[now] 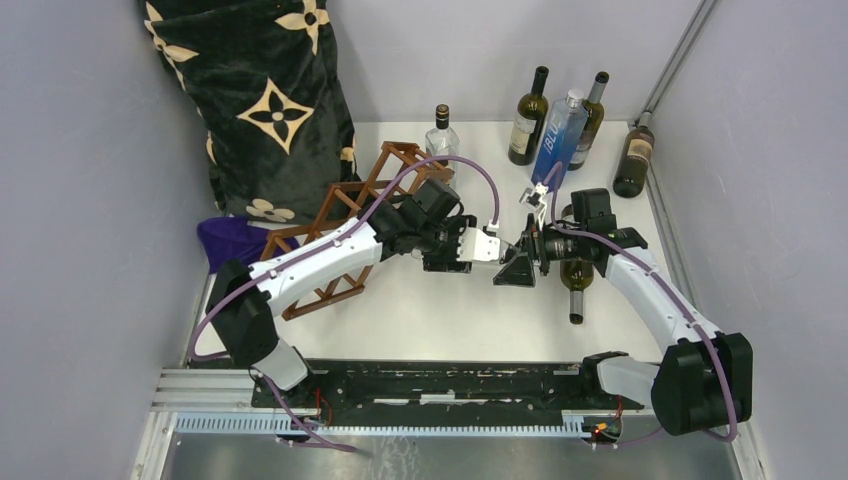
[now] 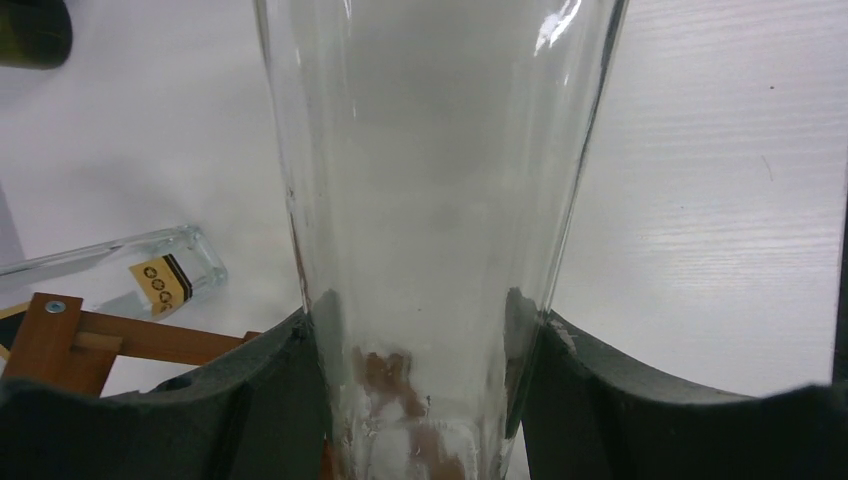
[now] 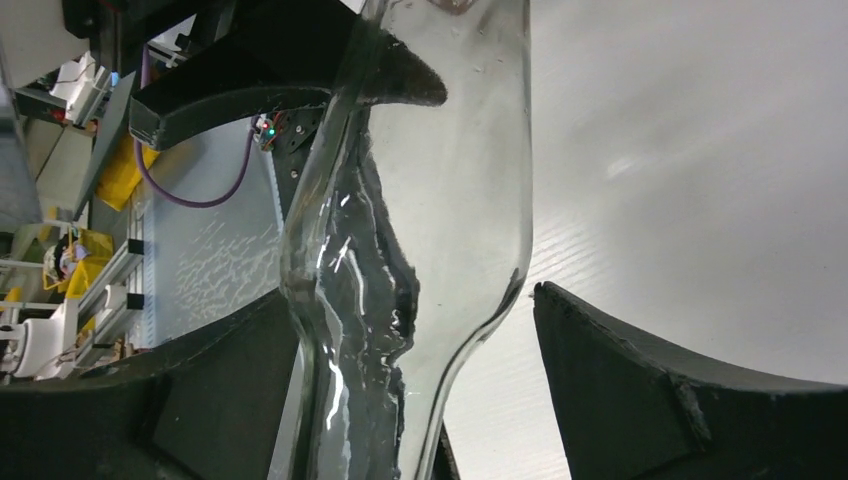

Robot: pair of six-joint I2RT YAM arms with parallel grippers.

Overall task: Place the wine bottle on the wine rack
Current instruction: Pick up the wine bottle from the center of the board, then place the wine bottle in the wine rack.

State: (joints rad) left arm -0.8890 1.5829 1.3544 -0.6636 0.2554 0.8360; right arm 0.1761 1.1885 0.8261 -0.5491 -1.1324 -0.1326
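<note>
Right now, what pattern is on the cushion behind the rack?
Black cushion with tan flower and star motifs; best in the top external view.

The clear wine bottle (image 2: 430, 200) runs off the top and bottom edges of both wrist views, so neither its mouth nor its base shows. From above its glass is too faint to trace between the wrists. The left arm (image 1: 320, 255) covers the middle of the wine rack (image 1: 350, 195). The right arm (image 1: 650, 290) hides the middle of a dark bottle (image 1: 576, 290) lying on the tabletop (image 1: 430, 320). At the left edge of the left wrist view, a flat labelled bottle (image 2: 150, 278) is cut off.
</note>
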